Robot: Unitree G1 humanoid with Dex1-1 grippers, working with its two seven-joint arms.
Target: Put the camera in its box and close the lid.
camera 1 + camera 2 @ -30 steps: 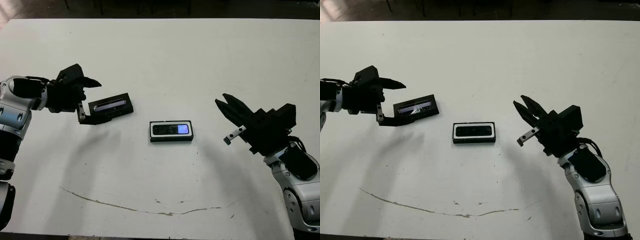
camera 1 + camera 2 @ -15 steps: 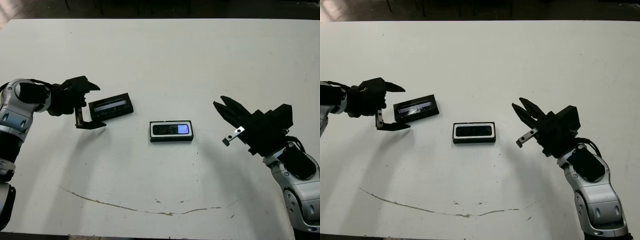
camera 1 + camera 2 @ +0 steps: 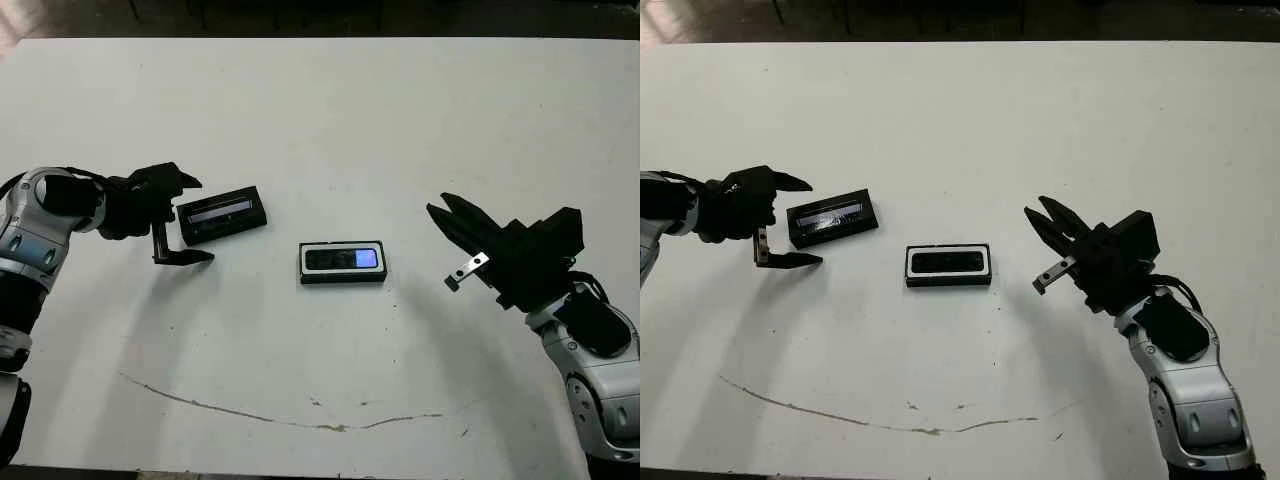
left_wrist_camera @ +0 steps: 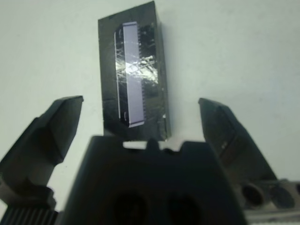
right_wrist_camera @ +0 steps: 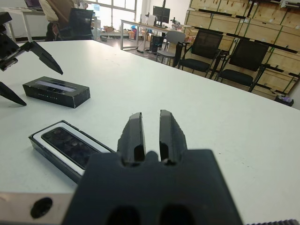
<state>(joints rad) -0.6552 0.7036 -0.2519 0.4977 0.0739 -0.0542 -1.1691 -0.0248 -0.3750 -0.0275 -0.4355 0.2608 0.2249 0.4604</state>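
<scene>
1. Left pincer: fingers spread wide, straddling the near end of the lid, gripping nothing.
2. Lid flat on the white worktop.
3. Camera lies inside the box, mid-worktop.
4. Right pincer: fingers nearly together, empty, well apart from the box.

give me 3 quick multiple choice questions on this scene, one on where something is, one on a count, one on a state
1. Where is the camera?
A. in the box
B. on the lid
C. in the right gripper

2. How many grippers touch the lid?
A. two
B. one
C. none

3. How is the left gripper?
A. shut on the lid
B. open, a finger on each side of the lid's end
C. shut on the camera

Answers: 1 A, the box's white lining frames it. 2 C, table shows between the fingers and the lid. 3 B, the left wrist view shows both fingers spread wide.
</scene>
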